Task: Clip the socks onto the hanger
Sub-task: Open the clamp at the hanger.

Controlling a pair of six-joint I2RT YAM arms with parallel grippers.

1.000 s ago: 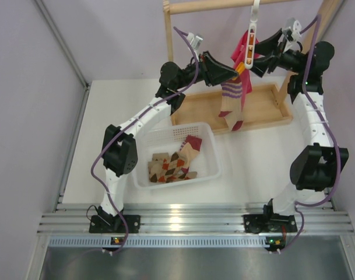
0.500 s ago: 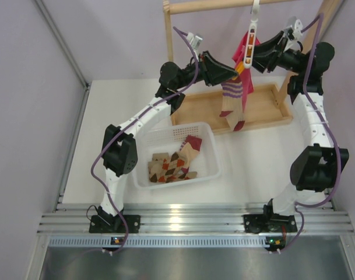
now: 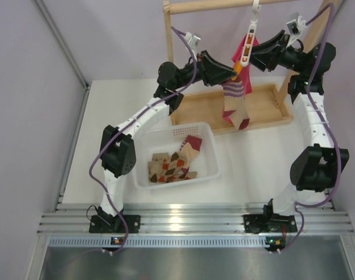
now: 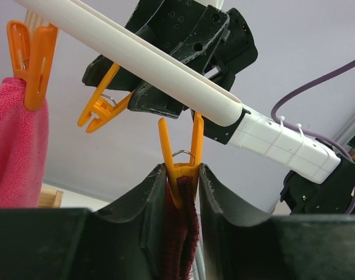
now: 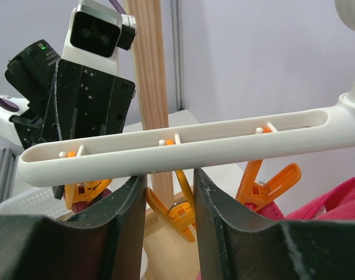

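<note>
striped sock (image 3: 235, 105): beige, purple bands, maroon heel and toe, hangs from orange clip (image 4: 180, 166) on hanger (image 5: 183, 140) | left fingers (image 4: 136, 210) pinch its cuff | right fingers (image 5: 215, 210) straddle neighbouring clip (image 5: 177, 213), grip unclear | versus earlier: right fingers higher, sock swung slightly right

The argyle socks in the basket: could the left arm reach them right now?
Probably, once freed: its tool is gripping the striped sock at the hanger; the basket lies open below.

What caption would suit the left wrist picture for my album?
Left gripper holds a sock, maroon edge up, at an orange clip beneath the white hanger.
</note>
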